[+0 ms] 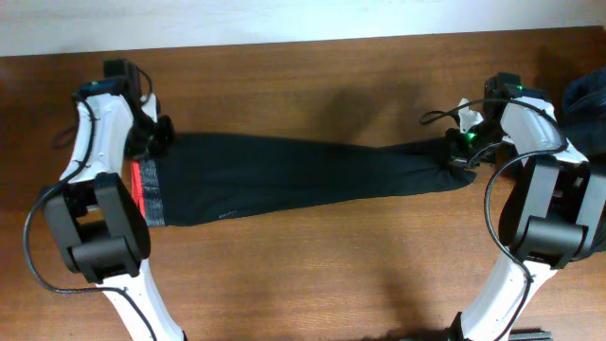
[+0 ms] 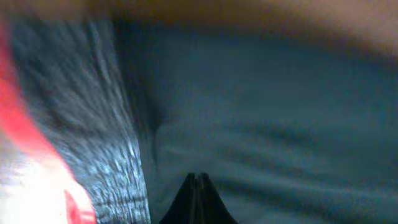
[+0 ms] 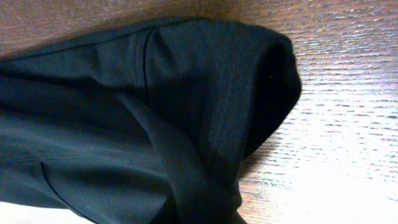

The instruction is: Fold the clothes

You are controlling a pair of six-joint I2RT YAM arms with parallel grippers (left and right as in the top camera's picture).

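Note:
The black pants (image 1: pixel 284 175) lie stretched flat across the wooden table (image 1: pixel 312 275), with the grey and red waistband (image 1: pixel 149 194) at the left and the leg ends at the right. My left gripper (image 1: pixel 156 133) moves above the cloth beside the waistband's far corner. In the left wrist view its gripper (image 2: pixel 198 177) is shut, tips together above the black fabric beside the grey band (image 2: pixel 93 124) and the red edge (image 2: pixel 25 124). My right gripper (image 1: pixel 462 152) is shut on the leg ends. In the right wrist view the cloth (image 3: pixel 155 112) bunches down over its fingers and hides them.
A heap of dark blue garments (image 1: pixel 587 104) lies at the far right edge, behind the right arm. Bare wood (image 3: pixel 348 124) lies just past the leg ends. Both arm bases stand at the near side of the table.

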